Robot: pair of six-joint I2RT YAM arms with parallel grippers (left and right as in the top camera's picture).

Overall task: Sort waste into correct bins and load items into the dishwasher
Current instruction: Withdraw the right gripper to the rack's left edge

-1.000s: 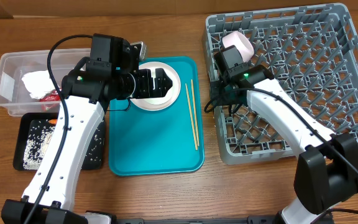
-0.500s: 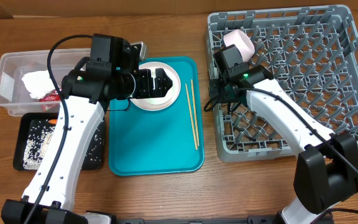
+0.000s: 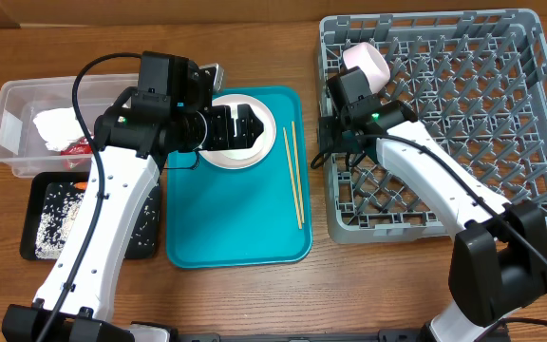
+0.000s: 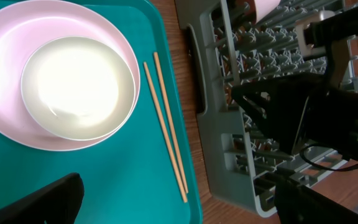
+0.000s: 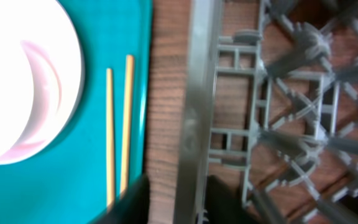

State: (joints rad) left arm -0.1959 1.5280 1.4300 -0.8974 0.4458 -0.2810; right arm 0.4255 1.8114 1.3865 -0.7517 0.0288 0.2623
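Straddling the dish rack point(image 5: 194, 93) rim, right jaws stand parted; left jaws gape empty over the bowl point(image 4: 78, 87).

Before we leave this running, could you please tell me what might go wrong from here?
The right pincer straddles the rack wall; tugging it could topple the cup in its corner. The bowl sits on the plate, so the open left pincer might drag both.
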